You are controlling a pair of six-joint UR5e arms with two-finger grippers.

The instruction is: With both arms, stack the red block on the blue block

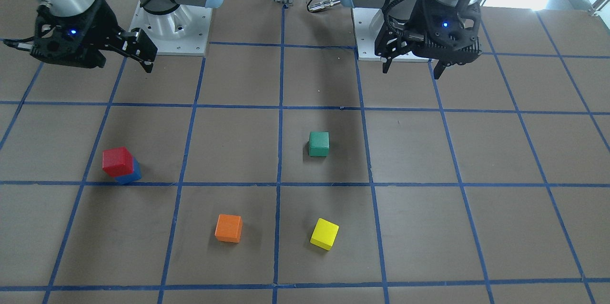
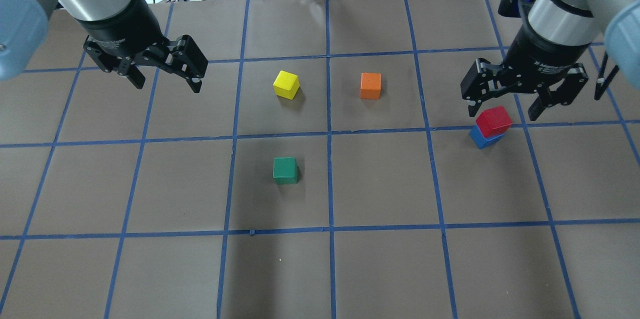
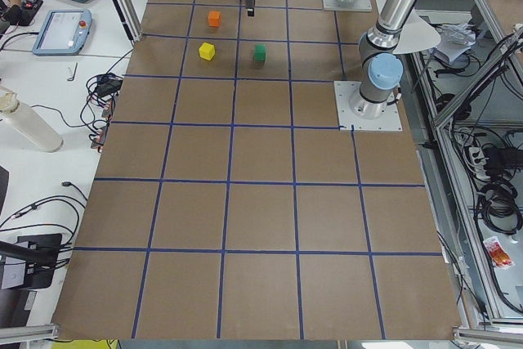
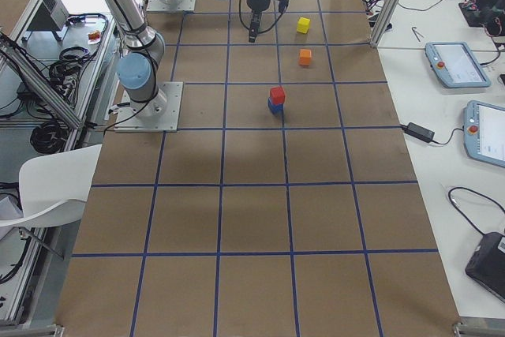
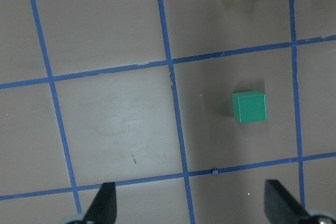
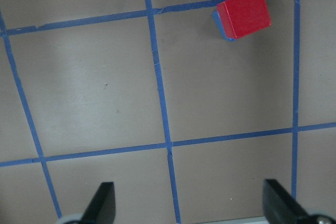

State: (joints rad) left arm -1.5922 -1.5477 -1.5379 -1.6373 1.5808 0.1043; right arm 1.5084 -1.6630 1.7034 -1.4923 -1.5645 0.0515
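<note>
**Right gripper** (image 6: 191,203): the two black fingers are spread wide and hold nothing. It hangs above the table, clear of the stack.

**Left gripper** (image 2: 166,81): the fingers are likewise spread wide, empty, and touch nothing.

**Small matte bright-red cube** (image 2: 494,120): it rests on top of the small matte medium-blue cube (image 2: 482,139). It sits slightly offset, so a strip of blue shows along one edge. The stack stands on the right part of the brown table with a blue tape grid (image 2: 380,269), beside a tape line and free of both grippers.
</note>
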